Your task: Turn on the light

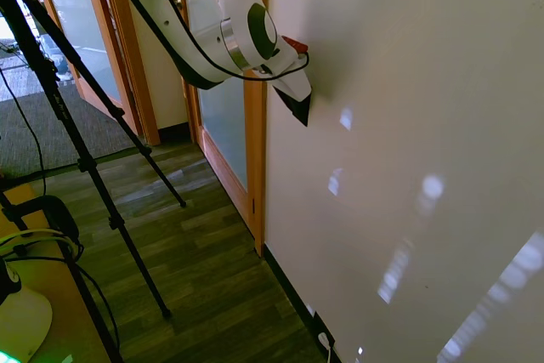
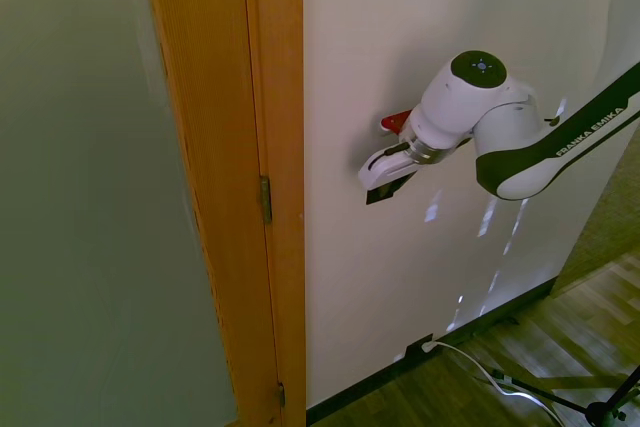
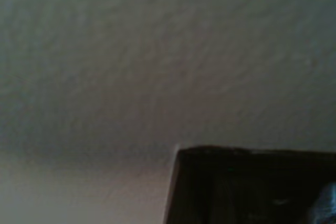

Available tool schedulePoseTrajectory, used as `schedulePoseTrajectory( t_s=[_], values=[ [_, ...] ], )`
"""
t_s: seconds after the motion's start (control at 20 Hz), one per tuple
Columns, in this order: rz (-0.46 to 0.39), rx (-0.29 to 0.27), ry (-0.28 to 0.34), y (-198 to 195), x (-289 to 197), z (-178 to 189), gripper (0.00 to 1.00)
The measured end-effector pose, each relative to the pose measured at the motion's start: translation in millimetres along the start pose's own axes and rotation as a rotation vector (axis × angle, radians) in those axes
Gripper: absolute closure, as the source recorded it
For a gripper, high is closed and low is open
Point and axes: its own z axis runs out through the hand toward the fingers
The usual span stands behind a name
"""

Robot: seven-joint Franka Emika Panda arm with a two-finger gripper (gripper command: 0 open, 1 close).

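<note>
The gripper (image 1: 299, 101) is pressed up to the wall (image 1: 408, 82) directly over the black switch (image 2: 385, 191), beside the door frame (image 2: 275, 97), evidently to actuate it; finger state cannot be determined, since the hand conceals the fingers

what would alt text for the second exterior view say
A white robot arm reaches in from the right and presses its gripper end against a small black switch plate on a white wall, beside a wooden door frame. Low down, a white plug sits in a black socket at the skirting.
</note>
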Motion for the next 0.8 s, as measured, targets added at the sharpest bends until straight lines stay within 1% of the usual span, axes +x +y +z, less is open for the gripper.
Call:
schedulePoseTrajectory(
  t_s=[0.25, 0.4, 0.6, 0.7, 0.75, 0.8],
  values=[
    [-0.005, 0.006, 0.012, -0.7, -1.8, -1.2, 1.0],
    [0.0, 0.022, 0.032, -0.1, -4.8, -3.1, 1.0],
    [0.003, 0.092, 0.093, 5.1, -11.3, -16.3, 1.0],
    [0.0, 0.134, 0.139, 3.2, -12.8, -35.5, 1.0],
    [-0.003, 0.169, 0.157, -1.1, -13.2, -49.3, 1.0],
    [-0.006, 0.208, 0.169, -7.8, -16.2, -64.2, 0.0]
  ],
)
